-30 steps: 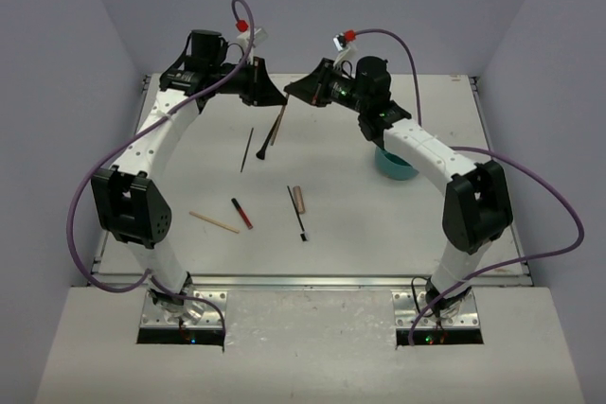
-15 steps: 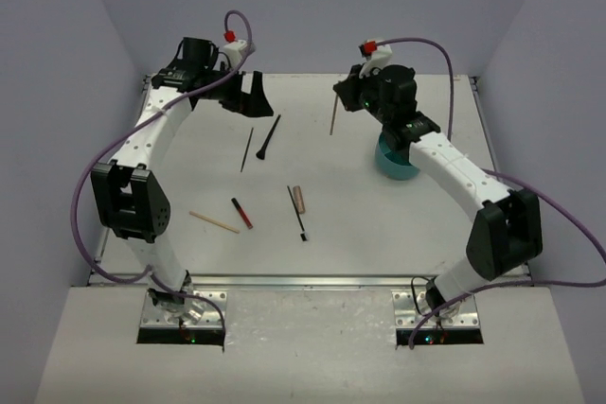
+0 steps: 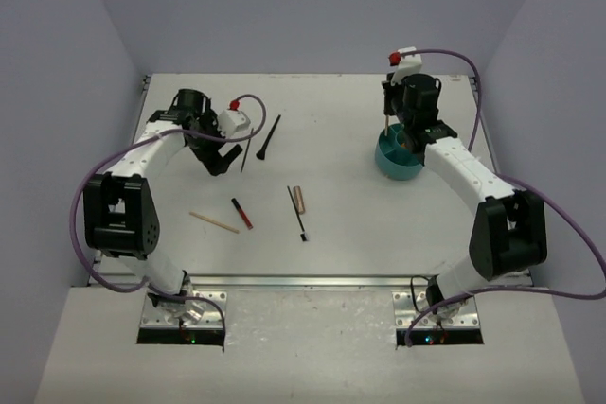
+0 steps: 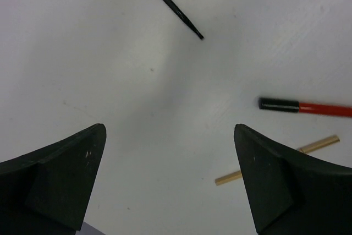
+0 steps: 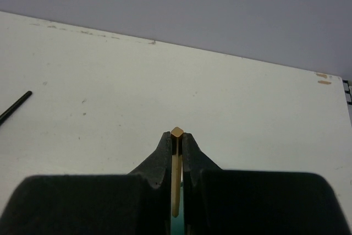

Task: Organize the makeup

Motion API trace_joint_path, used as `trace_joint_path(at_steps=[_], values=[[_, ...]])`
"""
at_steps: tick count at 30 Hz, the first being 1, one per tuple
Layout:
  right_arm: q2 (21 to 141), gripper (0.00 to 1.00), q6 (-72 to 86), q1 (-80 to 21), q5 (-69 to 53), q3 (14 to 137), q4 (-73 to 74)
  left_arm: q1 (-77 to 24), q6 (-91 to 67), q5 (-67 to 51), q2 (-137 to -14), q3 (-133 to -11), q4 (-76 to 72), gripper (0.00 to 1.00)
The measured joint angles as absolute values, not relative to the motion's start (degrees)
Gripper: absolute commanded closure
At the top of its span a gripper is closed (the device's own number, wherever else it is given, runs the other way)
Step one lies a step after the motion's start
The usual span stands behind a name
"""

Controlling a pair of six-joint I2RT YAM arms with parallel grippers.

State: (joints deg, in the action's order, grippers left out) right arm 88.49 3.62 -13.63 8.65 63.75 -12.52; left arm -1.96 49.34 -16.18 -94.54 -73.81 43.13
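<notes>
My right gripper (image 3: 388, 91) is shut on a wooden stick (image 5: 177, 160), which it holds upright over the back rim of the teal container (image 3: 396, 160). The stick's end pokes out between the fingertips of the right gripper (image 5: 177, 137). My left gripper (image 3: 218, 162) hangs open and empty over the left of the table; in its wrist view the left gripper (image 4: 169, 130) has bare table and the end of a second wooden stick between its fingers. Near it lie a thin black brush (image 3: 246, 150), a red-black pencil (image 4: 305, 107) and that second wooden stick (image 4: 278, 159).
On the table also lie a thicker black brush (image 3: 268, 137), another black brush (image 3: 297, 213) and a beige tube (image 3: 299, 199) beside it. The pencil (image 3: 242, 213) and loose wooden stick (image 3: 214, 222) lie near the front left. Grey walls stand on three sides.
My left gripper opened, then swung from the back down toward the thin brush. My right arm carried the wooden stick from the middle back to over the teal container.
</notes>
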Motion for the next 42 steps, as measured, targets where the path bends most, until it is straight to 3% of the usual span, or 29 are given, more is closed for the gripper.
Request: trace_joint_path(at_steps=[9, 10, 12, 13, 16, 18, 22, 31, 33, 35, 40, 42], values=[[90.6, 0.99, 5.5, -13.4, 9.1, 59.2, -15.6, -3.1, 66.8, -16.3, -90.6, -62.0, 45.4, 0.02], [91.0, 0.95, 6.1, -13.3, 9.0, 58.7, -15.9, -3.7, 68.1, -16.0, -90.4, -61.0, 45.3, 0.03], [91.8, 0.74, 7.4, -13.2, 9.1, 57.7, -16.2, -4.9, 70.2, -15.5, -90.3, -59.3, 45.2, 0.06], [92.2, 0.73, 8.1, -13.1, 9.1, 57.3, -16.2, -5.4, 71.3, -15.4, -90.3, -58.5, 45.2, 0.08], [92.7, 0.5, 9.5, -12.9, 8.8, 56.8, -15.8, -6.6, 73.8, -14.8, -90.3, -57.1, 44.9, 0.15], [92.7, 0.45, 9.8, -12.8, 8.6, 56.8, -15.7, -6.7, 75.4, -14.1, -90.3, -56.3, 44.6, 0.18], [92.5, 0.44, 9.9, -12.8, 8.1, 57.0, -14.6, -6.8, 79.0, -11.6, -90.3, -54.1, 44.3, 0.27], [88.9, 0.44, 9.2, -12.8, 5.3, 57.7, -11.8, -7.1, 86.2, -8.0, -90.3, -50.6, 48.0, 0.28], [88.1, 0.44, 9.2, -12.8, 4.8, 57.7, -11.5, -7.1, 87.3, -7.9, -90.0, -50.6, 48.6, 0.34], [87.6, 0.44, 9.2, -12.8, 4.7, 57.7, -11.3, -7.3, 87.8, -7.7, -89.6, -49.9, 48.6, 0.47], [86.0, 0.46, 9.2, -12.8, 4.6, 57.5, -11.0, -9.3, 86.0, -5.3, -90.3, -46.2, 46.8, 0.5], [85.3, 0.47, 9.2, -12.8, 4.5, 57.1, -10.8, -10.0, 84.4, -4.7, -90.7, -46.3, 46.2, 0.61]])
